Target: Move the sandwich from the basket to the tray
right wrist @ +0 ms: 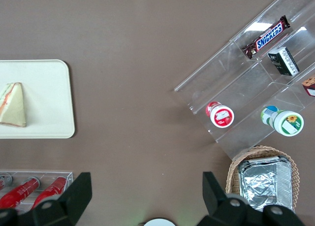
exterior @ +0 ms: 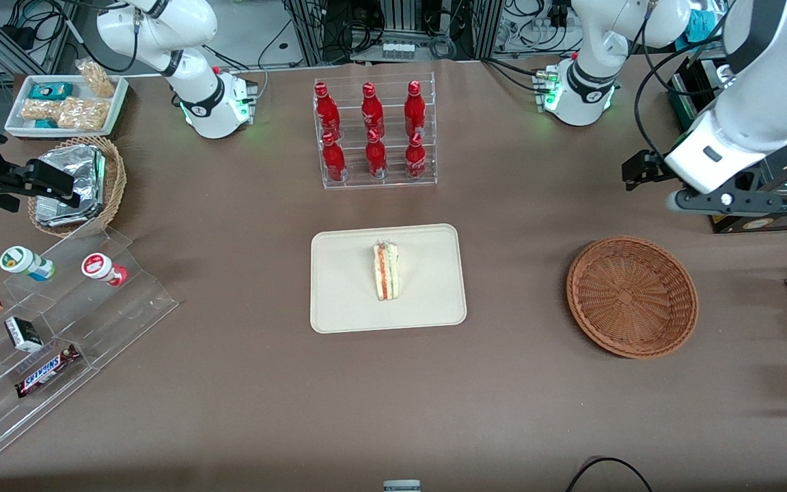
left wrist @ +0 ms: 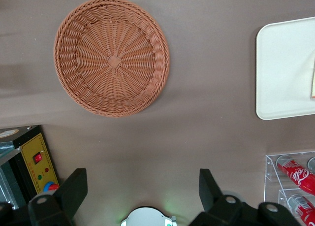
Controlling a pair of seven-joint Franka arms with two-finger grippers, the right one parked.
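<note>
Cream-beige and rectangular, the flat tray point(exterior: 388, 278) was seen bearing the clear-wrapped triangular sandwich point(exterior: 386, 271), while the round reddish-brown wicker basket point(exterior: 632, 296) was left empty; the task was judged finished. The left arm's gripper point(left wrist: 142, 189) was held raised near the basket, jaws spread and empty, well apart from the sandwich.

The counter is matt brown and smooth. The basket point(exterior: 632, 296) is reddish-brown wicker, coarse and ribbed, spiralling weave clear in the left wrist view. The tray point(exterior: 339, 287) looks matt cream, smooth, like pressed pulp or plastic. On it the sandwich point(exterior: 386, 271) shows soft pale bread under a glinting clear wrap. Up above the counter near the working arm's end, the claw point(left wrist: 142, 192) has dull black plastic fingers, spread wide. Glossy red bottles point(exterior: 369, 130) gleam in a clear acrylic rack point(exterior: 427, 179).
</note>
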